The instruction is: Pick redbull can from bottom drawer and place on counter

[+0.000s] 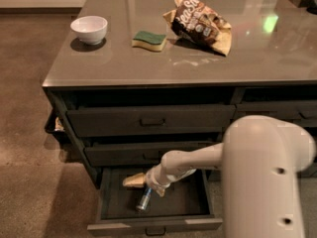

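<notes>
Status: bottom drawer (153, 225) open; redbull can (144, 200) inside, five o'clock of my gripper (131, 181), which is fully open; counter (124, 58) placement pending.

Tan tool (136, 182) over dark grey bottom drawer (153, 225) — redbull can (144, 201) blue-silver; counter (124, 63) glossy grey-brown; bowl (89, 33) white.

We see a glossy, reflective grey-brown counter (124, 66) and a matt dark metal bottom drawer (188, 224). The redbull can (144, 200) inside has a shiny metallic sheen. The gripper (141, 184), smooth tan plastic by its look, hangs just above the can. On the counter sit a crinkled foil bag (200, 26) and a glazed white bowl (89, 29).
</notes>
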